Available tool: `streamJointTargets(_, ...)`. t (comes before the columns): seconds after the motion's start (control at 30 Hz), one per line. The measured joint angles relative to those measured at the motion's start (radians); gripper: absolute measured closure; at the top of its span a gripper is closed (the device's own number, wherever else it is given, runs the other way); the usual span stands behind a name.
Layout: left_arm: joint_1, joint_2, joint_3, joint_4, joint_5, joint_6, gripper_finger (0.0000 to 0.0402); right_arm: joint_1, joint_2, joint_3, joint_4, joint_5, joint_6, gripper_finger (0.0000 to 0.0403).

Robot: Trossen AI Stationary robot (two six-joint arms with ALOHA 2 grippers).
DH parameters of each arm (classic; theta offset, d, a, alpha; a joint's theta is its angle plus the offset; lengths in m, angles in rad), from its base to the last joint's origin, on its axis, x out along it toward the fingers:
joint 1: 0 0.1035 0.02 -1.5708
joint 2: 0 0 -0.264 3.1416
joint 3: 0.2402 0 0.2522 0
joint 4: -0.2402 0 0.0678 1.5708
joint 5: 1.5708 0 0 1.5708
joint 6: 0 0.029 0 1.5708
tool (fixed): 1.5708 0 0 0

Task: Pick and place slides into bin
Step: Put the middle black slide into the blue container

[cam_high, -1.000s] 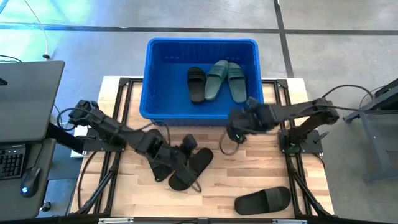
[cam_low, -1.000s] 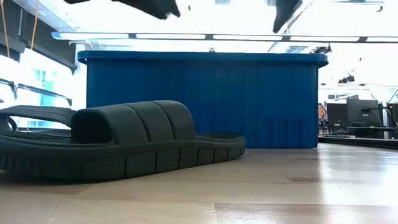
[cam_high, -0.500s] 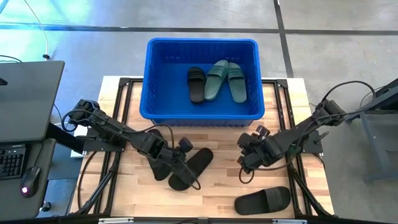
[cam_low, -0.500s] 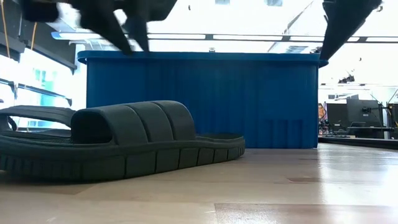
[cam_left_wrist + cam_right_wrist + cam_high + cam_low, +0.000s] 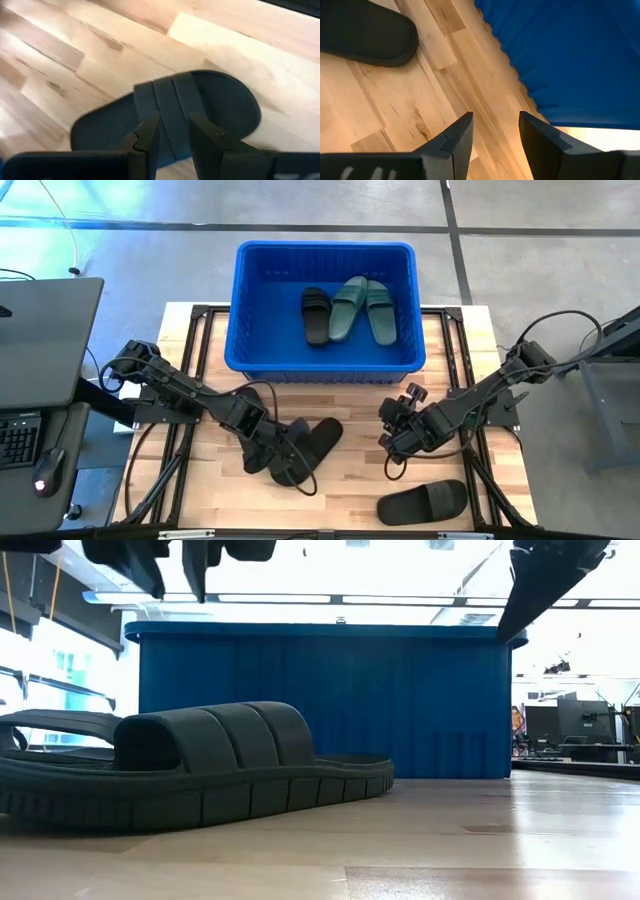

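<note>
Left gripper (image 5: 283,455): fingers (image 5: 146,142) parted narrowly, poised over the strap of a black slide (image 5: 170,115) at table centre; contact cannot be confirmed. A second black slide lies partly under it. Right gripper (image 5: 392,440): fingers (image 5: 451,142) apart, holding nothing, above bare table (image 5: 350,475) near the bin (image 5: 325,365). Bin at the far side contains one black slide (image 5: 316,314) and two green slides (image 5: 362,307). Another black slide (image 5: 422,502) lies near right. No legible markings.

bare wood (image 5: 360,465) between grippers, bin (image 5: 325,364) walling far side
</note>
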Motion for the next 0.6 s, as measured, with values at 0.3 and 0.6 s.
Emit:
streamJointTargets(0.3, -0.005, 0.016, -0.001, 0.123, -0.206, 0.002, 0.0316, 0.000, 0.000, 0.000, 0.000, 0.006, -0.003, 0.0254)
streamJointTargets(0.6, -0.007, 0.016, 0.000, 0.239, -0.250, 0.050, 0.0316, 0.000, 0.000, 0.000, 0.003, 0.006, -0.027, 0.0254)
